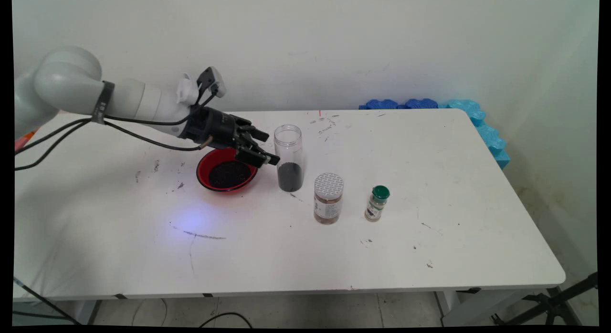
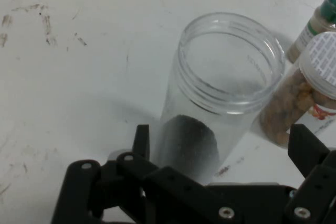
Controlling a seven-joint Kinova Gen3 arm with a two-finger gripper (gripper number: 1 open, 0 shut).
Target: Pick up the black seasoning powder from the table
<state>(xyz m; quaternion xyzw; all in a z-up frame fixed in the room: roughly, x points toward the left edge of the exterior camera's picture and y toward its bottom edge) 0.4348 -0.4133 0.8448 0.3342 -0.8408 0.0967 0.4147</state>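
Observation:
A tall clear jar (image 1: 289,156) (image 2: 223,93) stands upright and lidless on the white table (image 1: 334,256), with a layer of dark grains at its bottom. My gripper (image 1: 268,148) (image 2: 226,142) is open and reaches in from the left, level with the jar's lower half. In the hand view the jar stands between the two fingers; the left finger (image 2: 142,139) is close to its wall and the right one stands apart. Just below and behind the gripper sits a red bowl (image 1: 228,173) filled with the same dark grains.
To the right of the clear jar stand a spice jar (image 1: 328,198) (image 2: 310,93) with a white lid and brown contents, and a small bottle (image 1: 377,203) (image 2: 320,19) with a green cap. Blue foam blocks (image 1: 477,118) line the table's far right corner.

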